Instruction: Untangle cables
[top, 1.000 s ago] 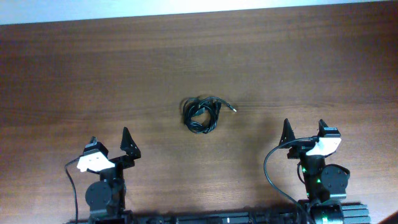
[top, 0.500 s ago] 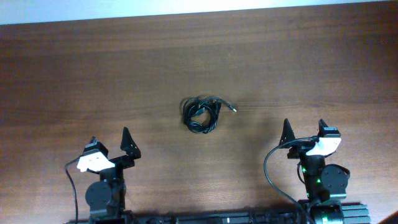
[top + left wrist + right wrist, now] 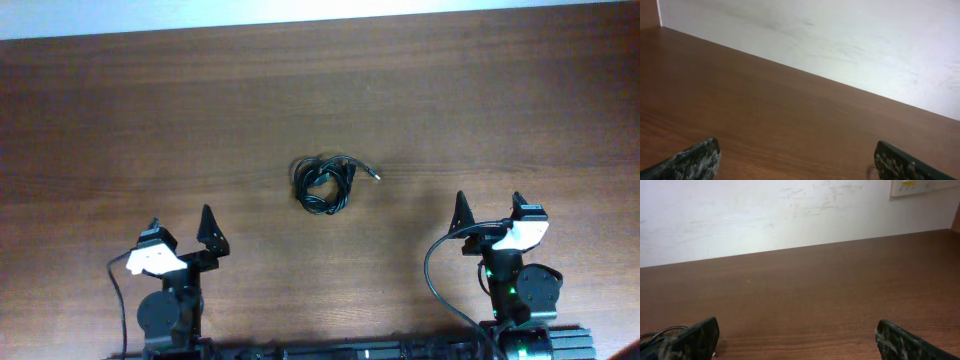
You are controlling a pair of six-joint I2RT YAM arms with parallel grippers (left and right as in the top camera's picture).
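Dark brown wood-grain table (image 3: 150, 110), grain running side to side. Scuffed white wall (image 3: 765, 215) meets its far edge. Pale wall plate (image 3: 922, 187) high on that wall, right wrist view; detail unreadable.

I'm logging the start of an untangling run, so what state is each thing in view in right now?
cables: bunched in one tangled coil on the table, one plug end poking out to the right, not held.
left tool: open, empty, well apart from the cables.
right tool: open, empty, well apart from the cables.
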